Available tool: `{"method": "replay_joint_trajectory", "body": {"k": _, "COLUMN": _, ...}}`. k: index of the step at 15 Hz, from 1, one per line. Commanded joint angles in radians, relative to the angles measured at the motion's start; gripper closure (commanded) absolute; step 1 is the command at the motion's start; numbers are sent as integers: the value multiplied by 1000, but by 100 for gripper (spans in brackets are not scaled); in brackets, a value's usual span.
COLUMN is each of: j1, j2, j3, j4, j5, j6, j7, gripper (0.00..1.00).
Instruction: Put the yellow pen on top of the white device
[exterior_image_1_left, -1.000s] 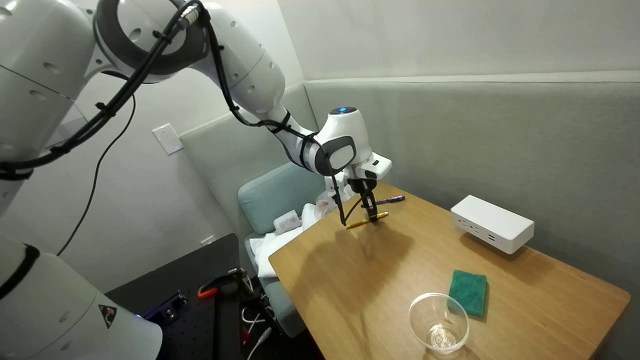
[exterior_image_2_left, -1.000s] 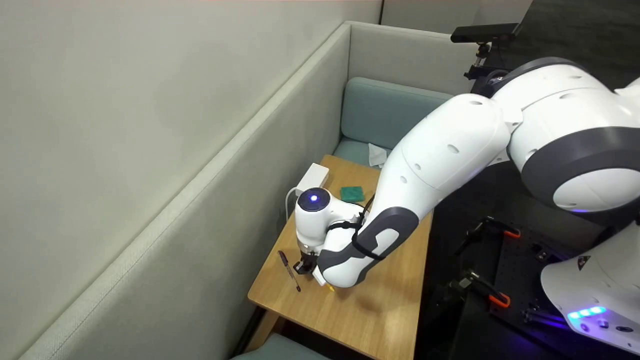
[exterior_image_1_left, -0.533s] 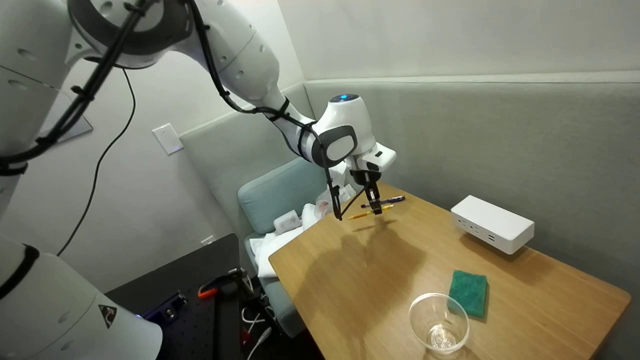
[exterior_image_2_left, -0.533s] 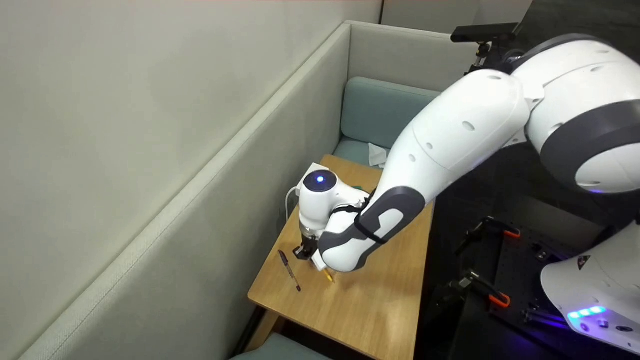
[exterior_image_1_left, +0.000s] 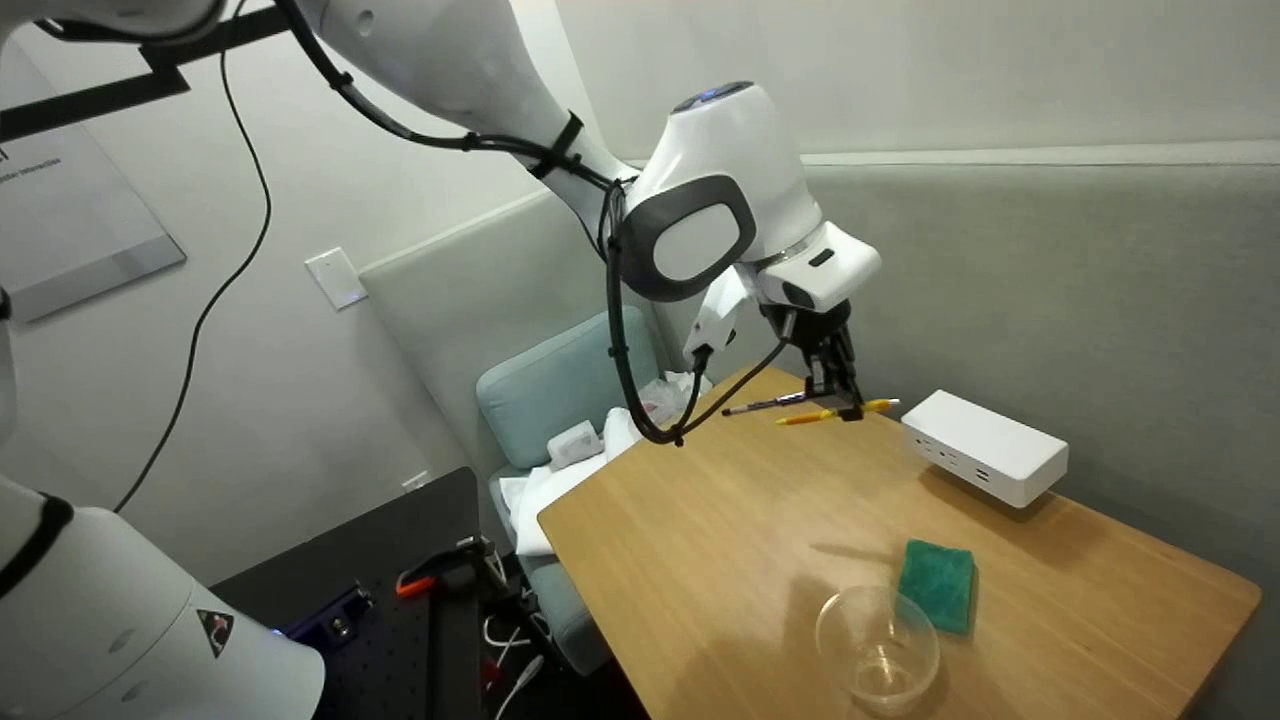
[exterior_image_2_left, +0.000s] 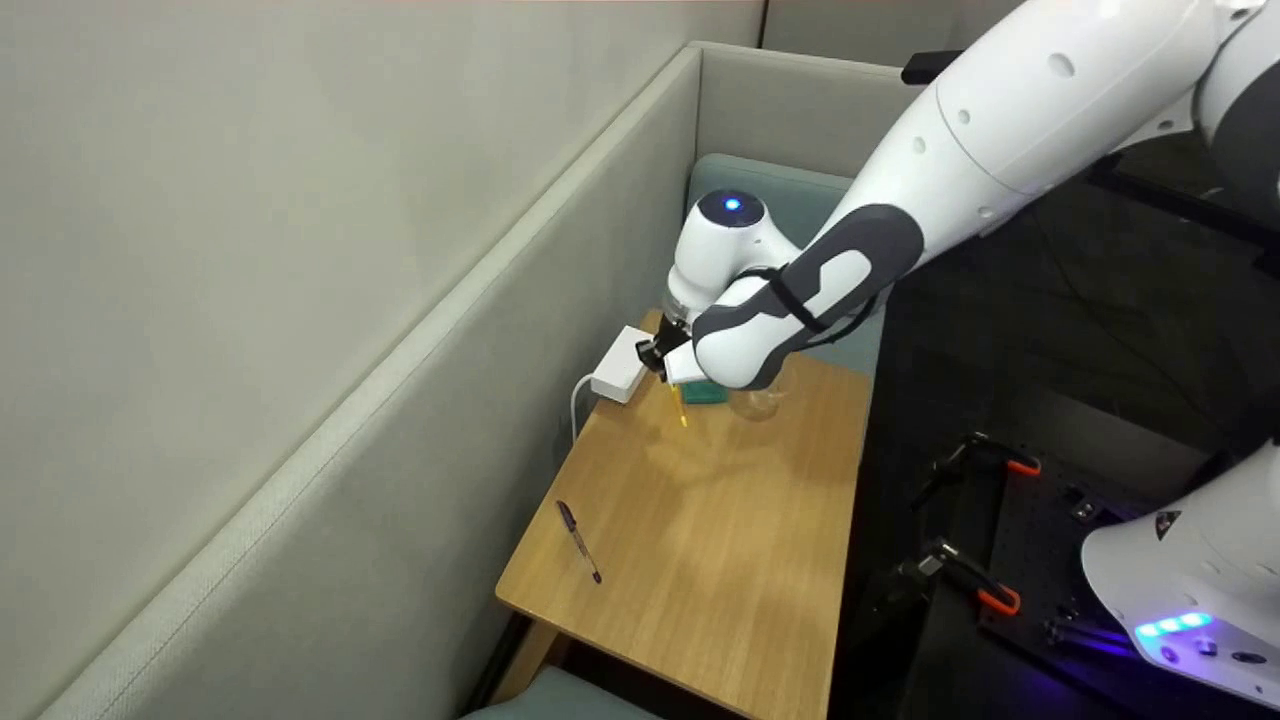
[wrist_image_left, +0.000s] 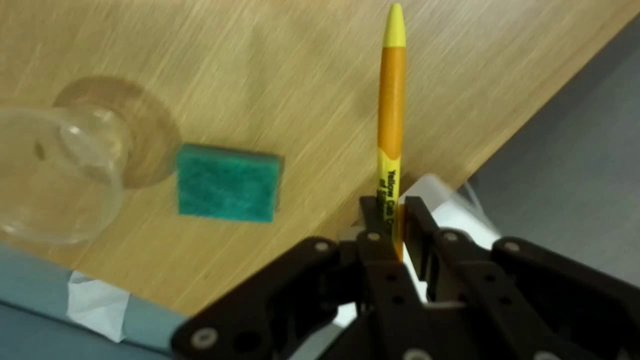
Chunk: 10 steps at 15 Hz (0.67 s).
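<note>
Pincer (wrist_image_left: 391, 214) is clamped onto the yellow pen (wrist_image_left: 391, 100), 1 end up top in the wrist view, and it's off the bench (exterior_image_1_left: 700, 540). White device (exterior_image_1_left: 985, 442) is over mid-right in an exterior view.

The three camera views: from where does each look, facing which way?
An exterior view, raised, looks down across the brown wooden table to the grey padded backrest; white arm at picture left.
An exterior view, raised, looks down along the backrest to the teal cushion; arm at picture right.
The wrist view, on the arm, looks past the black gripper, holding the slim yellow-orange pen, to the table.
Both exterior views share the flat white rectangular box.
</note>
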<state>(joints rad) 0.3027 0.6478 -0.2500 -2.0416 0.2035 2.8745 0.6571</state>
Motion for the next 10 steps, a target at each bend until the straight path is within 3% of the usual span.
{"method": "replay_joint_trajectory", "body": {"k": 1, "j1": -57, "j2": -69, "j3": -18, "j4": -63, "j5": 25, "j6": 65, "j7": 58, "gripper": 96}}
{"method": "replay_joint_trajectory", "body": {"k": 2, "j1": -44, "j2": -30, "j3": -20, "j4": -21, "j5": -15, "j6": 31, "j7": 38, "gripper": 96}}
{"method": "replay_joint_trajectory", "body": {"k": 3, "j1": -61, "j2": -34, "j3": -21, "j4": -21, "j5": -19, "j6": 33, "j7": 35, "gripper": 84}}
{"method": "replay_joint_trajectory", "body": {"k": 5, "j1": -69, "j2": -30, "j3": -17, "j4": -21, "j5": -21, "j6": 32, "j7": 33, "gripper": 84}}
{"method": "replay_joint_trajectory", "body": {"k": 6, "j1": -65, "j2": -28, "j3": -13, "j4": -21, "j5": -20, "j6": 32, "j7": 33, "gripper": 96}}
{"method": "replay_joint_trajectory", "body": {"k": 7, "j1": -45, "j2": -3, "j3": -32, "j4": -5, "j5": -14, "j6": 60, "j7": 71, "gripper": 96}}
{"method": "replay_joint_trajectory", "body": {"k": 10, "j1": -84, "j2": 46, "j3": -16, "j4": 74, "j5": 38, "j6": 46, "j7": 143, "gripper": 96}}
